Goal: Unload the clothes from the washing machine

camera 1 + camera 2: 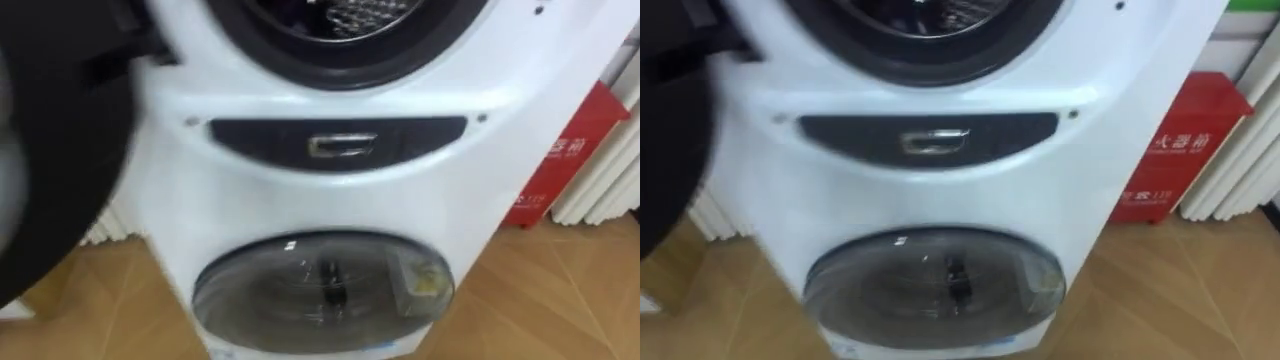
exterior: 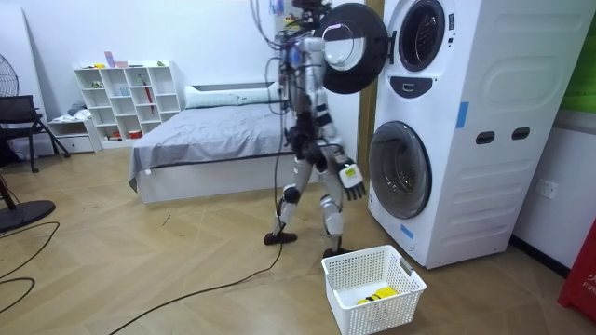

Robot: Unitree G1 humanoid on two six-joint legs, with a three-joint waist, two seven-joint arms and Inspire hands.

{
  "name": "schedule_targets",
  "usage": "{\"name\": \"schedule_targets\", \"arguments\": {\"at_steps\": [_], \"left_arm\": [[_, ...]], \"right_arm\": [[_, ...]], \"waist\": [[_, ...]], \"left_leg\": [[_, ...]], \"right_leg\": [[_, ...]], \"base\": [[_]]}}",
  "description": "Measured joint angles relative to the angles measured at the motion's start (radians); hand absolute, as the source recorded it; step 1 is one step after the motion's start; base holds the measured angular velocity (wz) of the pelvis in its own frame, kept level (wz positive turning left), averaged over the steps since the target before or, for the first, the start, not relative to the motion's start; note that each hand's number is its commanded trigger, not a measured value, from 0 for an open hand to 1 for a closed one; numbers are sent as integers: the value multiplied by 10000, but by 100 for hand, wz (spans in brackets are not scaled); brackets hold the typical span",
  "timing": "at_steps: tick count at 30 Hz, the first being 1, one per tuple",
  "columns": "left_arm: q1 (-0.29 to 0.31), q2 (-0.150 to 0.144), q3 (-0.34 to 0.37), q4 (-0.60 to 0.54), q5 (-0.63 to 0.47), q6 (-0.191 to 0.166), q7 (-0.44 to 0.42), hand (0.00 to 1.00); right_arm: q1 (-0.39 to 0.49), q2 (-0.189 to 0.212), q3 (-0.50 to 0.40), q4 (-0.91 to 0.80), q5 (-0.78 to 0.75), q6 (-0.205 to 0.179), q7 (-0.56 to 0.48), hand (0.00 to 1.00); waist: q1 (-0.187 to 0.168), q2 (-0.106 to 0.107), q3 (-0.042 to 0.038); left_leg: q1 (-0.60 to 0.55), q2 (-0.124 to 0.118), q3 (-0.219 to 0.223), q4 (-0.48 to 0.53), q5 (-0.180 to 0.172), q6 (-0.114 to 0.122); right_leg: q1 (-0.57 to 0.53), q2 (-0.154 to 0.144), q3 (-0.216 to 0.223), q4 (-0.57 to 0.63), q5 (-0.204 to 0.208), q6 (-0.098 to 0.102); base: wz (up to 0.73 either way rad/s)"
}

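I'm standing at the washing machine (image 1: 300,205), upper door (image 2: 358,51) wide open. My right hand (image 2: 352,180) hangs by my thigh; it's spread open.

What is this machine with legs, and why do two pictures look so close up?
It is a walking robot with two arms and hands. The room view comes from a camera across the room: the robot faces a stacked washing machine whose upper door hangs open. Its right hand hangs by its hip; I see no clothes in it. A white basket on the floor holds something yellow. The close pictures come from its head cameras, looking down at the closed lower door.
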Motion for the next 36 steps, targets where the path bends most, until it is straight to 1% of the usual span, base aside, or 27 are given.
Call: {"name": "schedule_targets", "arguments": {"at_steps": [1,2,3,4,5,6,7,8,9,10,11,12,13,14,15,17,18,19,21,24,26,28,29,30,31,34,36], "left_arm": [[197,9,-29,35,-77,0,8,0],[207,11,-27,35,-160,-34,85,0],[197,15,-19,33,-154,-195,225,0],[190,20,-13,31,-154,-302,264,0],[195,40,-12,32,-161,-481,312,0],[198,48,-13,34,-163,-522,339,0],[259,43,12,35,-175,-547,404,0],[338,77,39,32,-354,-554,415,0],[330,144,93,-8,-511,-609,451,0],[314,174,142,-9,-532,-682,453,0],[319,156,234,-10,-531,-782,444,0],[314,154,326,-11,-532,-864,446,0],[312,152,397,-9,-536,-881,455,0],[306,128,435,-2,-554,-879,456,0],[267,132,433,-4,-605,-896,465,0],[264,124,413,-16,-734,-932,479,0],[283,114,414,-11,-729,-936,479,0],[294,110,415,-11,-727,-936,479,0],[302,93,426,-13,-729,-991,479,0],[315,78,435,5,-731,-1135,470,0],[329,29,460,14,-728,-1334,458,0],[384,-16,631,41,-734,-1424,452,0],[432,-23,730,49,-755,-1437,439,0],[465,-30,792,47,-961,-1441,423,0],[485,-34,818,49,-1088,-1441,422,0],[592,-32,866,130,-1827,-1439,415,0],[587,-41,992,409,-2536,-1441,414,0]], "right_arm": [[29,0,56,21,176,33,-6,0],[117,-24,26,25,495,56,-8,0],[129,-74,36,40,546,67,8,0],[135,-99,37,50,571,68,32,0],[143,-127,158,45,614,70,78,0],[149,-126,214,44,616,72,98,0],[144,-95,351,8,597,77,141,0],[145,-16,434,-25,596,66,239,0],[143,18,568,-27,584,68,332,0],[138,34,572,-27,557,67,374,0],[134,31,607,-28,513,65,417,0],[48,51,773,-27,465,63,422,0],[-28,54,865,-23,462,63,439,0],[-105,41,945,-23,461,62,505,0],[-114,42,952,7,459,62,565,0],[-120,22,968,29,414,61,651,0],[-134,10,1002,31,345,58,652,0],[-131,2,1016,32,329,57,671,0],[-118,-74,1172,29,293,51,760,0],[-125,-84,1310,22,236,-47,764,0],[-126,-79,1326,17,144,-263,825,0],[-177,-74,1311,3,18,-279,834,0],[-167,-75,1282,-7,20,-296,825,0],[-160,-78,1269,-40,23,-297,786,0],[-152,-78,1268,-91,24,-297,740,0],[-166,-76,1128,-137,39,-463,650,0],[-156,-61,811,-133,37,-521,569,0]], "waist": [[-77,37,53],[-124,48,51],[-67,44,49],[-40,55,35],[115,62,38],[233,49,38],[384,-48,11],[456,-149,-7],[536,-344,-18],[545,-415,-9],[625,-491,-36],[833,-566,-46],[872,-575,-30],[836,-511,-27],[781,-516,-18],[789,-532,-26],[794,-549,-16],[791,-554,-14],[831,-557,-36],[919,-558,-42],[1041,-560,-42],[1034,-557,-40],[986,-558,-41],[999,-540,-29],[1003,-529,-21],[1012,-474,-5],[959,-417,21]], "left_leg": [[-231,-71,618,296,82,73],[-353,-75,917,294,314,110],[-379,-70,1088,35,664,133],[-382,-65,1154,-122,854,138],[-408,-64,1246,-376,1149,143],[-409,-62,1319,-499,1278,137],[-448,-87,1390,-632,1469,123],[-559,-134,1431,-633,1580,74],[-676,-214,1466,-598,1669,20],[-748,-242,1453,-551,1735,-23],[-807,-273,1473,-537,1812,-102],[-914,-247,1727,-524,1866,-188],[-973,-254,1838,-509,1897,-236],[-1113,-140,1846,-443,1991,-313],[-1169,-38,1824,-452,2079,-392],[-1253,80,1800,-491,2182,-490],[-1270,129,1788,-548,2251,-546],[-1274,148,1767,-565,2272,-568],[-1335,193,1620,-555,2289,-602],[-1319,202,1538,-539,2278,-627],[-1298,181,1419,-538,2254,-657],[-1282,160,1343,-542,2237,-670],[-1265,124,1243,-546,2232,-670],[-1243,103,1106,-558,2226,-677],[-1226,98,1089,-573,2224,-680],[-1168,81,998,-649,2224,-680],[-1167,13,808,-650,2224,-679]], "right_leg": [[77,-305,-40,419,-318,142],[151,-588,-144,1500,-1232,218],[384,-741,-203,2528,-2121,369],[574,-788,-158,2934,-2495,376],[1065,-899,-5,3470,-3109,439],[1318,-970,40,3665,-3347,475],[1954,-1170,74,3818,-3726,570],[2675,-1366,121,3586,-3969,742],[3233,-1401,217,2911,-4157,919],[3429,-1351,262,2382,-4196,937],[3657,-1271,202,1469,-4198,938],[3735,-1199,204,838,-4196,938],[3743,-1152,162,611,-4175,891],[3722,-1010,147,407,-4037,709],[3680,-901,133,329,-3979,613],[3581,-764,155,238,-3950,502],[3530,-705,159,239,-3945,442],[3532,-681,139,222,-3943,416],[3546,-605,85,113,-3922,353],[3565,-582,84,106,-3920,338],[3603,-582,120,107,-3915,331],[3658,-593,73,66,-3915,333],[3777,-608,-26,-45,-3915,334],[3836,-611,-69,-74,-3917,336],[3861,-610,-93,-86,-3920,340],[3928,-610,-145,-114,-3929,355],[4061,-634,-237,-236,-3931,359]], "base": [[27],[52],[47],[31],[10],[-5],[-21],[-23],[-14],[-14],[-42],[-54],[-50],[-16],[-4],[0],[0],[5],[6],[-2],[-6],[5],[17],[18],[12],[8],[19]]}}
